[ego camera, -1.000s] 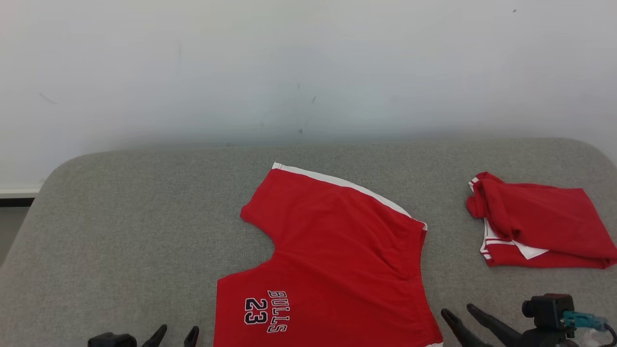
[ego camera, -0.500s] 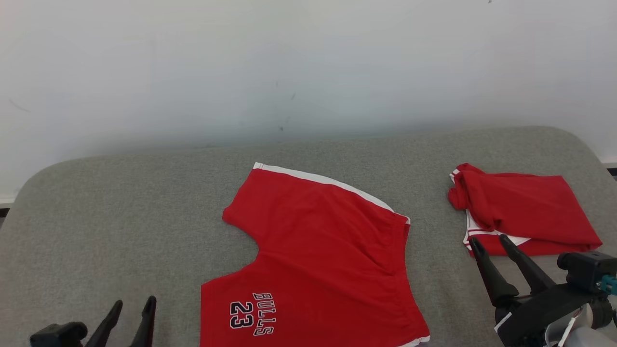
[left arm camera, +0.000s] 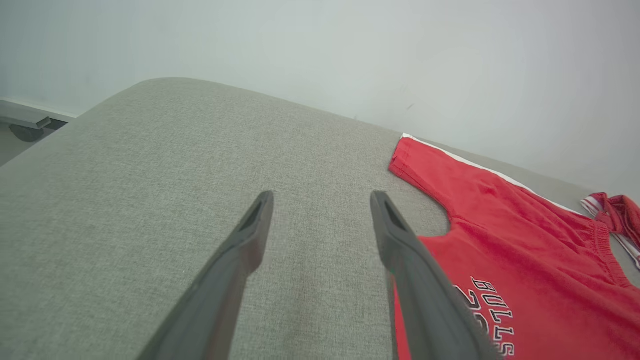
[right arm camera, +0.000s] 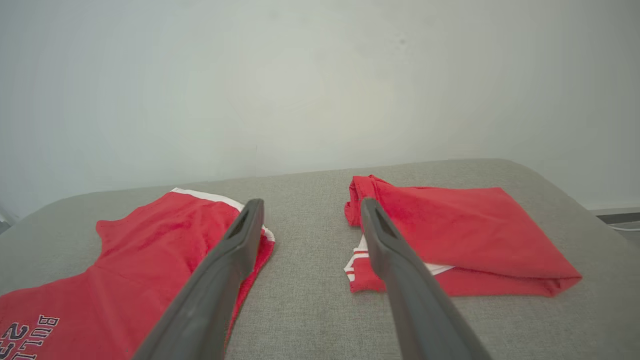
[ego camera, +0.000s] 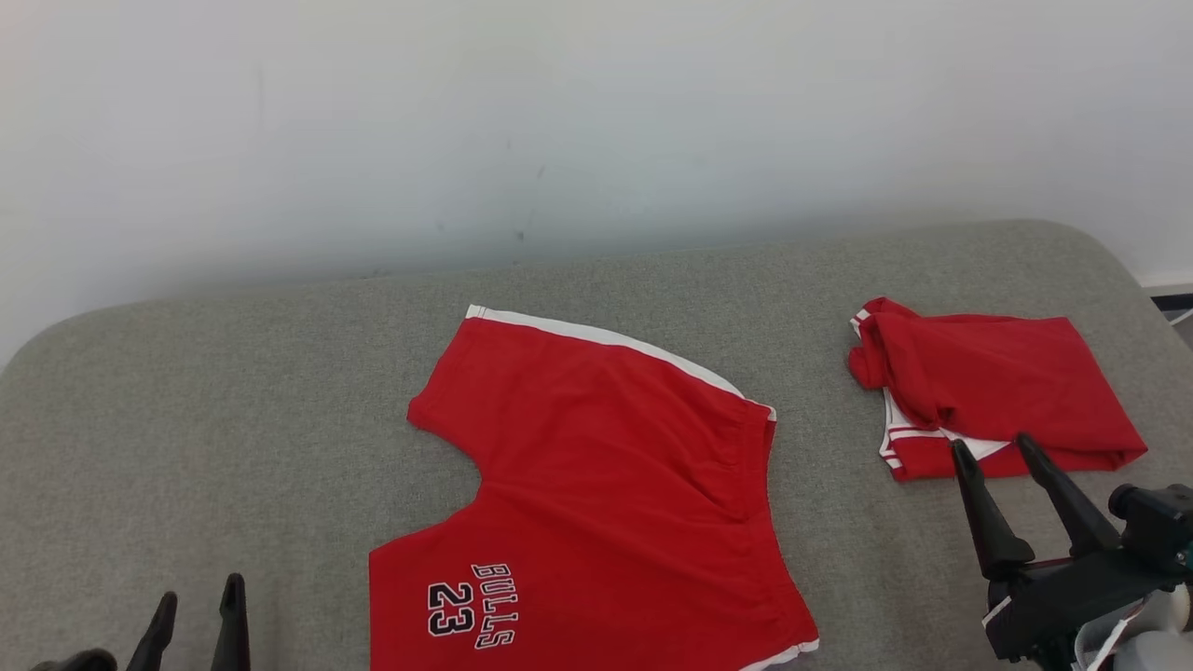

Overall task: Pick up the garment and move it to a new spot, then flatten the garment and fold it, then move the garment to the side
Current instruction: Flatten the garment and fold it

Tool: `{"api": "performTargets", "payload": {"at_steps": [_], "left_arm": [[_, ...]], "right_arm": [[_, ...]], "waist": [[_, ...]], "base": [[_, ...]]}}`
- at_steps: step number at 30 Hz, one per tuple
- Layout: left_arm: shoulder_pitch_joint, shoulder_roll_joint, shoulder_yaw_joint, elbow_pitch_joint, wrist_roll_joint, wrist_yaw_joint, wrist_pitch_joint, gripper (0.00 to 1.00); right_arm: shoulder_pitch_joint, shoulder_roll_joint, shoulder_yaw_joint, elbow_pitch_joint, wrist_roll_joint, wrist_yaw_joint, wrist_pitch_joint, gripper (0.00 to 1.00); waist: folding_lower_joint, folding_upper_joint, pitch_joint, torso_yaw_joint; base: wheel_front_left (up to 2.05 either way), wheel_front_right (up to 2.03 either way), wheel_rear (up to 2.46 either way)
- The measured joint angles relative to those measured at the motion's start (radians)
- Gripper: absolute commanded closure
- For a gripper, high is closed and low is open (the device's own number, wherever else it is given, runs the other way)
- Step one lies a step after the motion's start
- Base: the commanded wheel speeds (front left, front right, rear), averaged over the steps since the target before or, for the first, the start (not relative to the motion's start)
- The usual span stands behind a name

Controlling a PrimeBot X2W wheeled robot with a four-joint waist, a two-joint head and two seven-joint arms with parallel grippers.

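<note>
A red garment (ego camera: 606, 485), a pair of shorts printed "BULLS 23" with white trim, lies spread flat in the middle of the grey padded table (ego camera: 233, 419). It also appears in the left wrist view (left arm camera: 525, 240) and the right wrist view (right arm camera: 140, 260). A second red garment (ego camera: 997, 391), folded and with white stripes, lies at the right (right arm camera: 450, 235). My right gripper (ego camera: 990, 444) is open, its tips at the folded garment's near edge (right arm camera: 311, 202). My left gripper (ego camera: 200, 589) is open over bare table, left of the shorts (left arm camera: 322, 196). Neither holds anything.
A pale wall (ego camera: 596, 121) runs along the table's far edge. The table's rounded corners are at the far left and far right (ego camera: 1109, 252). Floor and a dark skirting strip lie beyond the right corner (ego camera: 1170, 300).
The head view has swung, shifting the picture left. My right gripper has come forward and right, up to the folded garment's near edge. My left gripper has drawn left, away from the shorts.
</note>
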Motion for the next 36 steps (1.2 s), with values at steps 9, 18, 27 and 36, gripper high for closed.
{"api": "performTargets", "payload": {"at_steps": [9,18,27,36], "left_arm": [[0.054,-0.052,0.100,-0.022,0.083,0.000,0.000,0.00],[0.053,-0.083,0.120,-0.045,0.184,0.000,-0.001,0.00],[0.054,-0.114,0.138,-0.065,0.200,0.000,-0.001,0.00],[0.054,-0.123,0.148,-0.074,0.251,0.000,-0.001,0.00]], "right_arm": [[0.022,0.069,-0.079,0.034,-0.128,0.000,0.000,0.00],[0.069,0.114,-0.150,0.063,-0.237,0.000,0.000,0.00],[0.080,0.147,-0.178,0.058,-0.280,0.000,0.000,0.00],[0.081,0.168,-0.194,0.055,-0.307,0.000,0.000,0.00]], "waist": [[0.0000,0.0000,0.005,-0.011],[-0.0001,0.0000,0.008,-0.030],[-0.0001,0.0000,0.012,-0.023],[0.0000,0.0000,0.012,-0.011]], "base": [[0.00,0.00,0.00],[0.00,0.00,0.00],[0.00,0.00,0.00],[0.00,0.00,0.00]]}}
